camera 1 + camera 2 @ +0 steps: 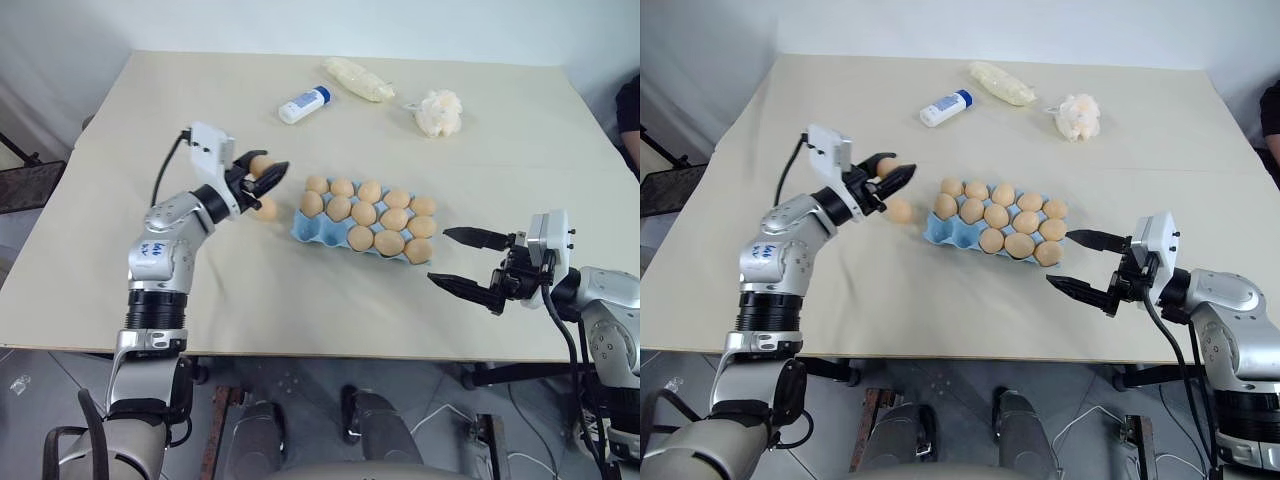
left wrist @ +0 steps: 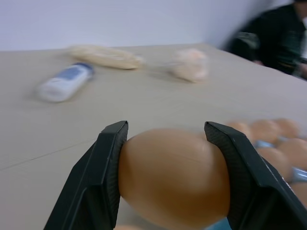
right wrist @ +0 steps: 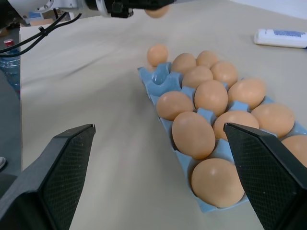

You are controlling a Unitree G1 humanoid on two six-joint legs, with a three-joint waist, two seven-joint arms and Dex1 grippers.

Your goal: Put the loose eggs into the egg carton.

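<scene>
Nearest, on the right, the right gripper (image 1: pixel 466 261) hovers over the counter (image 1: pixel 300 310) with its jaws spread wide and nothing between them, just right of the egg carton (image 1: pixel 305 229). That blue carton sits mid-counter, most cups filled. Left of it, the left gripper (image 1: pixel 262 173) has its jaws closed on one egg (image 2: pixel 172 177), lifted off the counter. Another loose egg (image 1: pixel 267 208) lies beside the carton's left end. Farther back lie a white bottle (image 1: pixel 304 105), a yellow bag (image 1: pixel 358 79) and a white wad (image 1: pixel 439 112).
</scene>
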